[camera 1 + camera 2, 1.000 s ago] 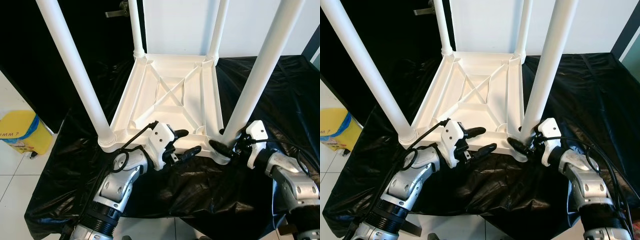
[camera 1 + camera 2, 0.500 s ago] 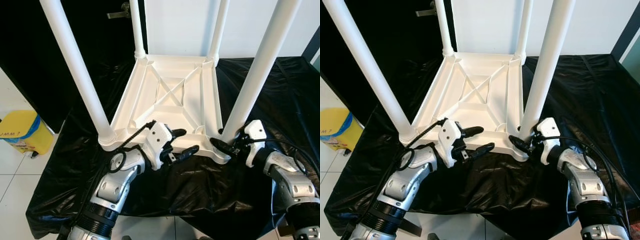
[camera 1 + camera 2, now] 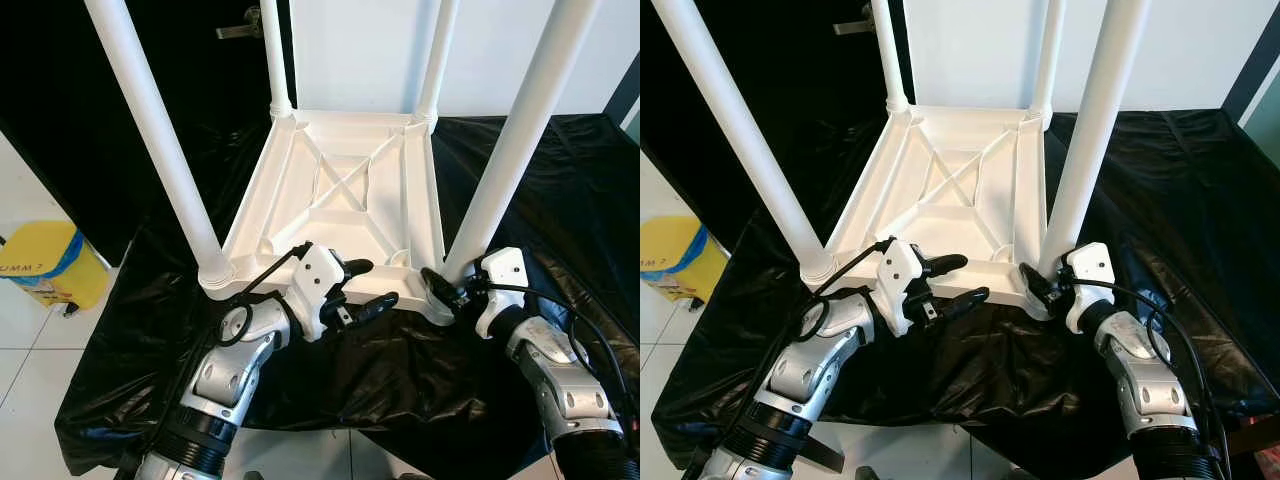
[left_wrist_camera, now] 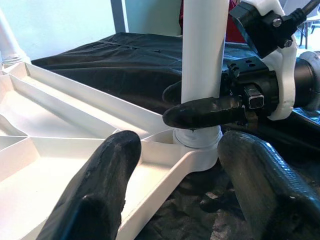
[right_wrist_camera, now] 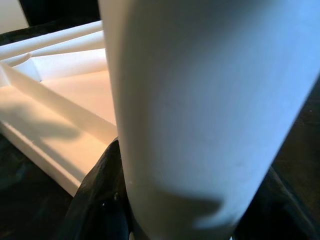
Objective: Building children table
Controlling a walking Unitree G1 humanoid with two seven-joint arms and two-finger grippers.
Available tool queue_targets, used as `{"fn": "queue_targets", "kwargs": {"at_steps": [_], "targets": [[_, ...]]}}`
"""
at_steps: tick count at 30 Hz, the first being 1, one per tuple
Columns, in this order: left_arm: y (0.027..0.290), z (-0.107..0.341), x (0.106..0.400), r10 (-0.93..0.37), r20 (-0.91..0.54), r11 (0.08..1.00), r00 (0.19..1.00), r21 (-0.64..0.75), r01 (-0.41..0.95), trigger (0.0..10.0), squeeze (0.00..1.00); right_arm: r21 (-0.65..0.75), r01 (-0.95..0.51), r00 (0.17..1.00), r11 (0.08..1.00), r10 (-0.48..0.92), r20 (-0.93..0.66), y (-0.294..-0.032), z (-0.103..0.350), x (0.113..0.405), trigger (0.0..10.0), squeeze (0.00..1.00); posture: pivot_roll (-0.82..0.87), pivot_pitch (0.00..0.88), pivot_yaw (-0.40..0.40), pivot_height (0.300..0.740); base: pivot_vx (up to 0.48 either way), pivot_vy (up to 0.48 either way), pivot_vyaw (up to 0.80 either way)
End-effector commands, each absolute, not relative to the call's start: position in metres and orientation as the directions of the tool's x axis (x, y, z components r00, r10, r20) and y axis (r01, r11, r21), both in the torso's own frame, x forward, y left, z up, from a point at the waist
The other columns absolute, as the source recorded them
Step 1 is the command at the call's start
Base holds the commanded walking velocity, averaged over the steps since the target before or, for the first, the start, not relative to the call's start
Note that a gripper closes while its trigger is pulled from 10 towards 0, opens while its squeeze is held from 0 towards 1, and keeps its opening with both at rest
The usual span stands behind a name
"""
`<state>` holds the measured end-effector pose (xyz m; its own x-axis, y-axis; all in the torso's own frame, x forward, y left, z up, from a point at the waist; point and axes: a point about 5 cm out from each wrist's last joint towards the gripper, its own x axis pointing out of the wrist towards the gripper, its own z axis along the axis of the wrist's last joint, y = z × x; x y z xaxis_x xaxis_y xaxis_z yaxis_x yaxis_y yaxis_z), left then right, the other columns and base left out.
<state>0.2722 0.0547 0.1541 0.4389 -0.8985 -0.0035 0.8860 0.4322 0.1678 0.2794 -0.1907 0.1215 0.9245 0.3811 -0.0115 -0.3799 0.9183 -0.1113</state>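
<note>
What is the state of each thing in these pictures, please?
Table top: upside down on the black sheet, ribs facing up.
Four legs: upright in the corner sockets.
Near right leg: gripped at its base.
Right gripper: shut on the near right leg.
Left gripper: open, at the table top's near edge.
Yellow bin: standing on the floor.

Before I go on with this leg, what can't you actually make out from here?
- Near right leg: how tightly it sits in its socket can't be seen.
- All four leg tops: cut off by the eye views' upper edge.
- Tabletop face: hidden, turned down on the black sheet.
</note>
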Motion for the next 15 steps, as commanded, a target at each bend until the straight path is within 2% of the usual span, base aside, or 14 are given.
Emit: {"fn": "queue_targets", "kwargs": {"at_steps": [1, 6, 14, 15], "targets": [[0.054, 0.153, 0.273, -0.884, -0.005, 0.460, 0.467, 0.161, 0.873, 10.0, 0.00, -0.113, -0.277, 0.961, 0.954, 0.277, -0.012, -0.192, 0.122, 0.278, 10.0, 0.00, -0.14, 0.045, 0.027, 0.740, 0.000, 0.000, 0.00], [0.055, 0.153, 0.272, -0.884, -0.007, 0.461, 0.468, 0.159, 0.873, 10.0, 0.00, -0.084, -0.105, 0.994, 0.991, 0.106, -0.002, -0.181, 0.120, 0.273, 10.0, 0.00, -0.13, 0.046, 0.027, 0.740, 0.000, 0.000, 0.00], [0.055, 0.153, 0.271, -0.883, -0.008, 0.463, 0.470, 0.158, 0.872, 10.0, 0.00, -0.041, 0.062, 0.998, 0.997, -0.063, -0.025, -0.163, 0.113, 0.270, 10.0, 0.00, -0.12, 0.046, 0.018, 0.740, 0.000, 0.000, 0.00], [0.055, 0.153, 0.271, -0.881, -0.006, 0.466, 0.473, 0.158, 0.870, 10.0, 0.00, -0.039, 0.126, 0.991, 0.991, -0.128, -0.035, -0.160, 0.112, 0.269, 10.0, 0.00, -0.11, 0.046, 0.012, 0.740, 0.000, 0.000, 0.00]]}}
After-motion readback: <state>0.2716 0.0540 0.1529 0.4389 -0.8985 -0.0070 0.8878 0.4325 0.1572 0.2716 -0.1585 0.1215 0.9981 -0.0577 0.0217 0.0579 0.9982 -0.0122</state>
